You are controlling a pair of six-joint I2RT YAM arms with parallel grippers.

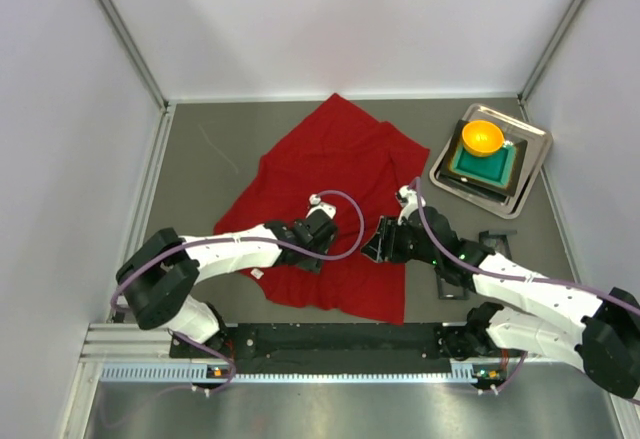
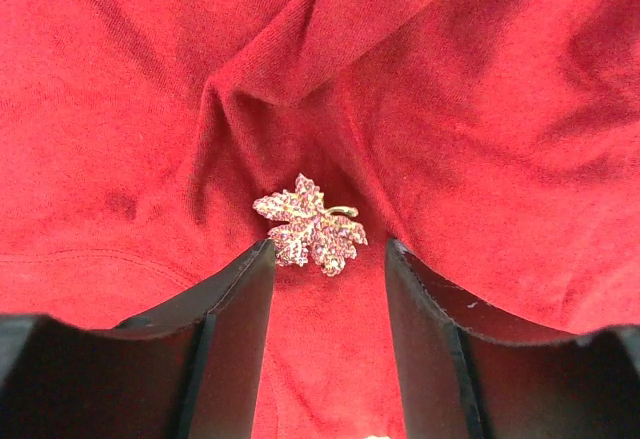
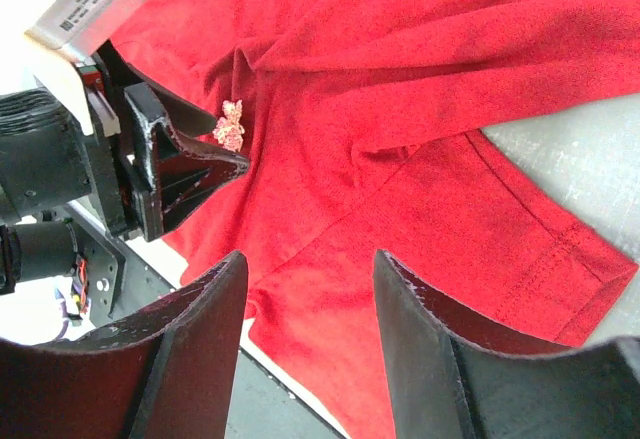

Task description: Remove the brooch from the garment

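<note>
Plainly, the brooch (image 2: 310, 224) is pinned to the garment (image 1: 340, 154), in a hollow where several folds of the red cloth meet, near the shirt's middle. The garment lies spread and rumpled on the desk (image 1: 190, 179). The left claw (image 2: 330, 259) is released: its jaws stand apart with the brooch just past their tips and centred on the gap. It looks lined up to close on the ornament, but nothing is gripped yet. The cloth bunched around the brooch may raise it a little toward the tips.

The right claw (image 3: 308, 264) is also released and holds nothing. It hangs over the cloth beside the left one, near a hemmed sleeve edge. It is probably there to hold the cloth down while the brooch is pulled, though I cannot tell whether it touches the cloth. Well apart, at the far right, a tray (image 1: 536, 154) carries an orange bowl (image 1: 482, 137), perhaps the drop place.
</note>
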